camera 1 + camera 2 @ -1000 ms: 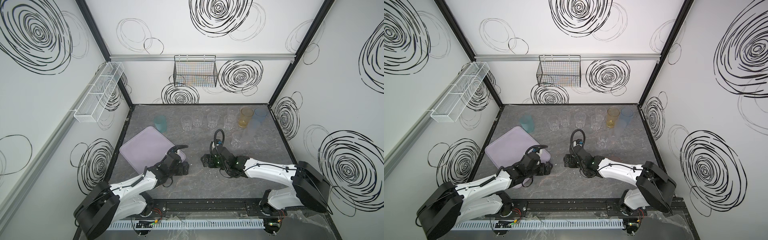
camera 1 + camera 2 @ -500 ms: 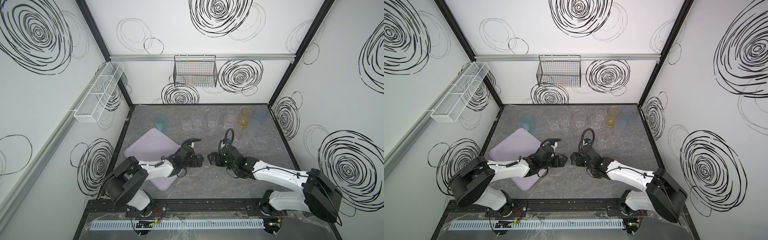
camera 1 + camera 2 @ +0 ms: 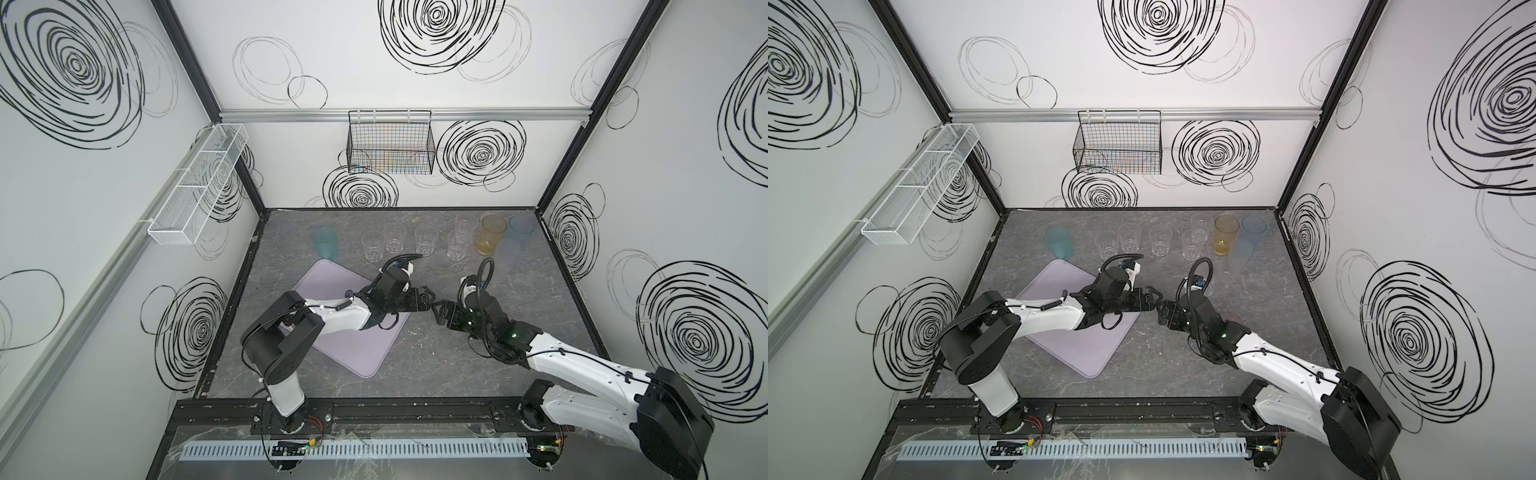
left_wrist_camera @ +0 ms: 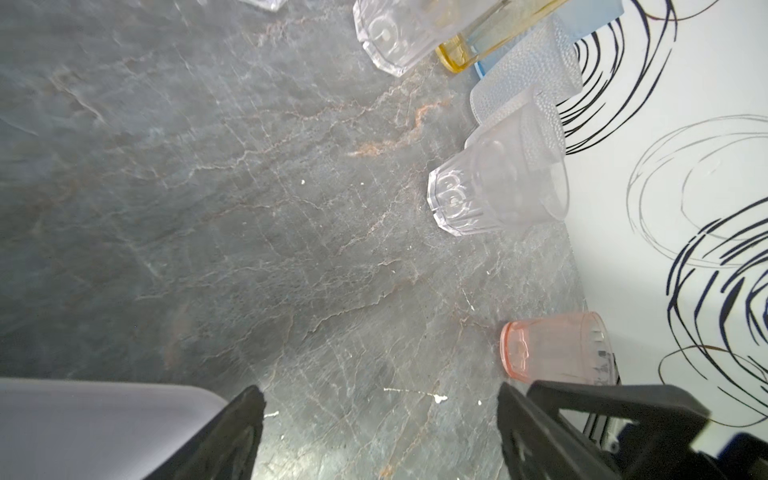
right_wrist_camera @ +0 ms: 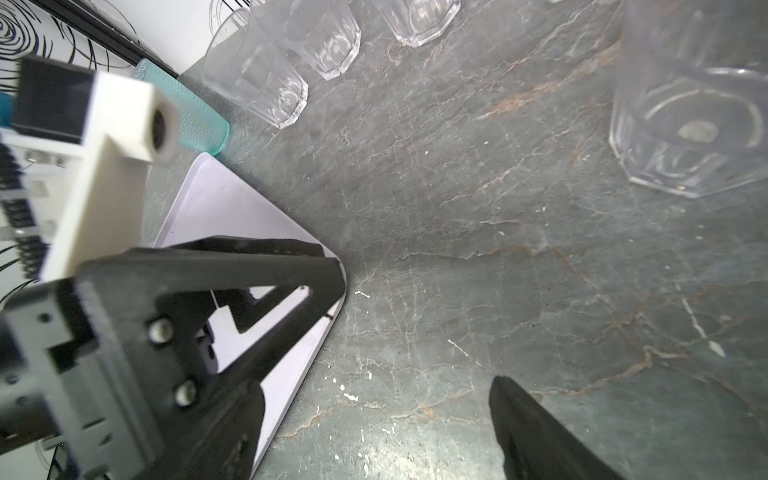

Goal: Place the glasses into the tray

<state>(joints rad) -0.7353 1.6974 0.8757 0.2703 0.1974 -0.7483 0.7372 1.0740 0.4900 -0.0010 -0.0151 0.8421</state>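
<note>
Mid-counter (image 3: pixel 415 374): left pincer (image 3: pixel 429 300) and right pincer (image 3: pixel 437 316) sit almost tip to tip, just off the right-hand corner of the tray (image 3: pixel 361 349). Left pincer has its jaws spread wide; the left wrist view shows only bare grey stone between them. Right pincer is likewise wide and holds nothing. The tray lies flat on the left-centre of the counter, skewed so that one corner points toward the back. The left arm (image 3: pixel 332 320) stretches across it and hides part of its surface. The glasses (image 3: pixel 426 241) in view all stand upright on the counter, off the tray. Back row, in both top views, left to right: a teal glass (image 3: pixel 325 243) near the tray's far corner, four short clear glasses (image 3: pixel 395 238), a taller clear glass (image 3: pixel 465 222), then an amber glass (image 3: pixel 492 235) and a blue glass (image 3: pixel 520 230) toward the right back corner. A frosted bluish glass (image 3: pixel 509 255) stands just in front of those two. The left wrist view adds a faceted clear glass (image 4: pixel 498 191) and a short pink glass (image 4: pixel 552 353), both on the right side of the counter. Cannot tell whether the bunched glasses at the right actually touch.
</note>
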